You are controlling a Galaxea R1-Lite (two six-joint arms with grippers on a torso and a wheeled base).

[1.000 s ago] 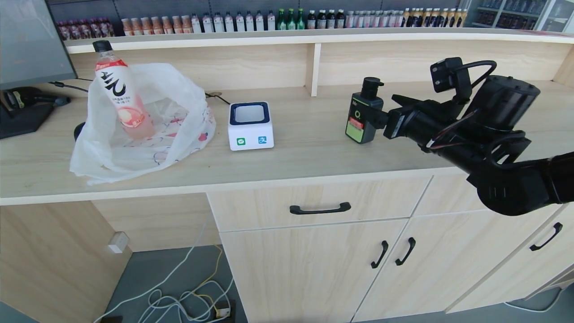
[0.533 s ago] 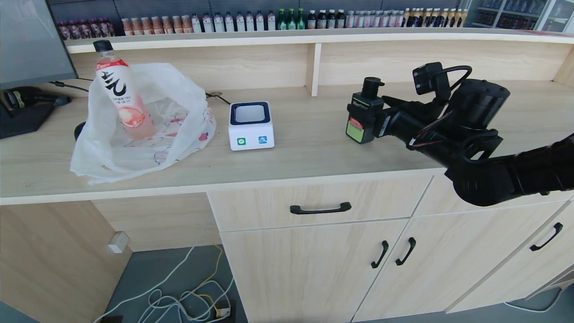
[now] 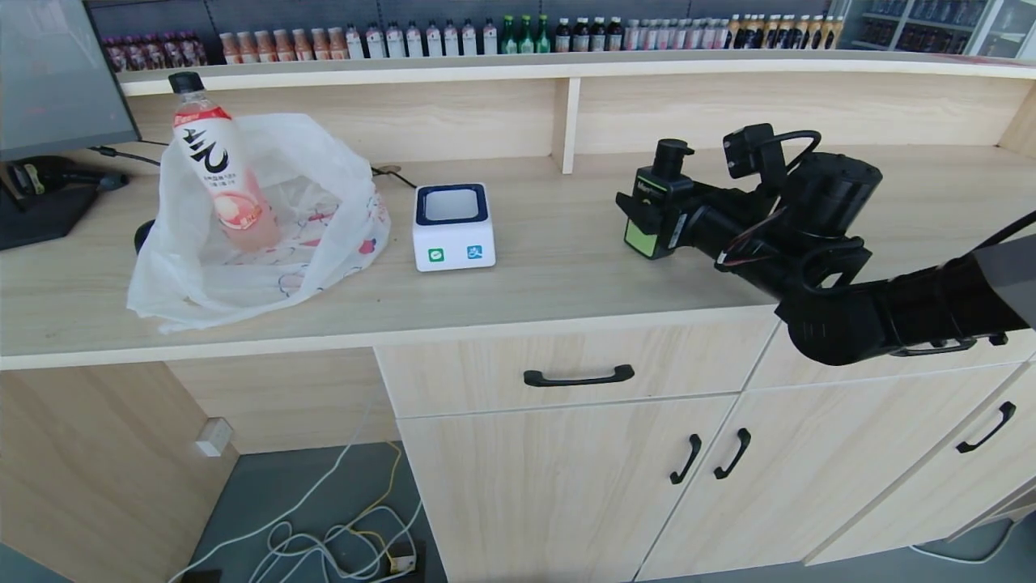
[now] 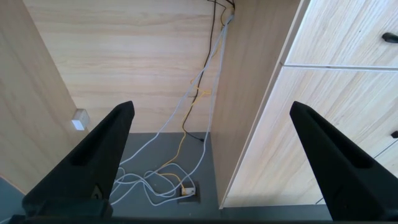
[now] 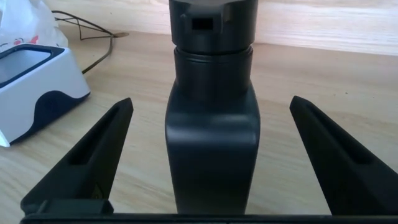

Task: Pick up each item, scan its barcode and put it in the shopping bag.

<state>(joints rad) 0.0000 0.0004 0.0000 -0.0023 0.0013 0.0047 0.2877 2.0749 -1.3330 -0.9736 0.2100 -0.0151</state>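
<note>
Your right gripper (image 5: 211, 104) is spread wide, one finger on each side of the dark bottle (image 3: 645, 236) with a gap on both sides. The bottle stands upright on the counter (image 3: 566, 295), back from the front edge. Bare wood runs from it to the scanner (image 3: 452, 226). The shopping bag (image 3: 324, 243) lies beyond the scanner. Your left gripper (image 4: 211, 106) hangs spread below counter level.

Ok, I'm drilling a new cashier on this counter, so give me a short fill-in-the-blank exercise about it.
The pink drink bottle stands inside the ____.
The white scanner box has a ____ rim around its top.
The dark pump bottle sits between the open fingers of the ____ arm's gripper.
Missing: shopping bag; blue; right.
</note>
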